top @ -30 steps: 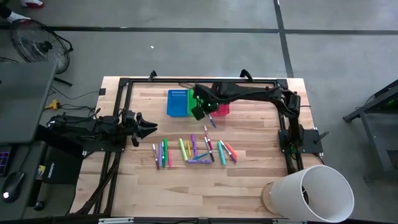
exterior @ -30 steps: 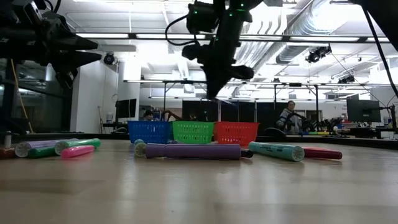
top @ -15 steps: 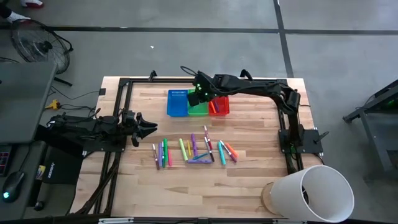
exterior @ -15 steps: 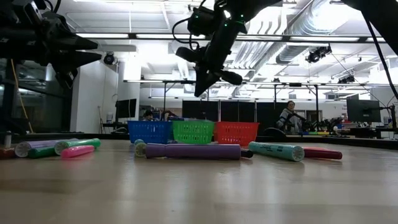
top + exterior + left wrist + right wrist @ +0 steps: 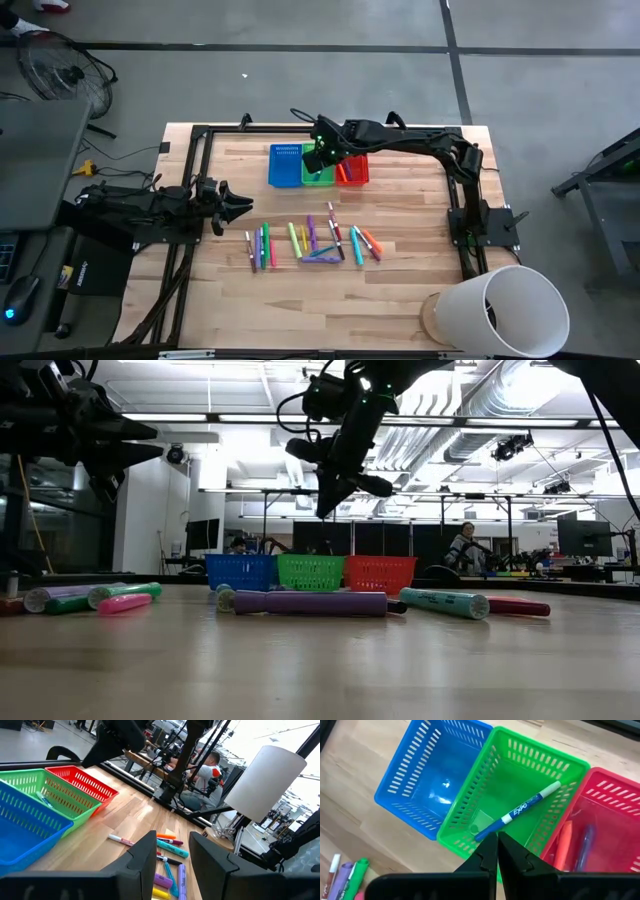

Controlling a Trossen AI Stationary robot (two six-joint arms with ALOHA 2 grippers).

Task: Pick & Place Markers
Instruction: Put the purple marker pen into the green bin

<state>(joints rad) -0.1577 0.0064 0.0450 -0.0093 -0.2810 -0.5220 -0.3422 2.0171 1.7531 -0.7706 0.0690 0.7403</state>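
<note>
Several markers [image 5: 310,242] in mixed colours lie loose on the wooden table, near its middle, and show close up in the low view [image 5: 310,603]. At the far edge stand a blue basket [image 5: 285,166], a green basket [image 5: 320,177] and a red basket [image 5: 353,171]. My right gripper [image 5: 497,840] hangs shut above the green basket [image 5: 520,785], slanting down. A blue-and-white marker [image 5: 517,812] lies slantwise inside that basket, its blue end beside my fingertips but not between them. My left gripper [image 5: 172,862] waits open and level at the table's left side [image 5: 243,205].
The red basket [image 5: 615,815] holds an orange marker [image 5: 564,840] and a purple one [image 5: 585,845]. A big white cylinder [image 5: 505,305] stands at the near right corner. Black frame rails [image 5: 200,132] run along the table's edges. A person [image 5: 465,545] sits in the room behind.
My right gripper has gone toward the far edge, staying above the green basket, and has turned a little. The marker that showed below its fingers a second ago now lies in the green basket.
</note>
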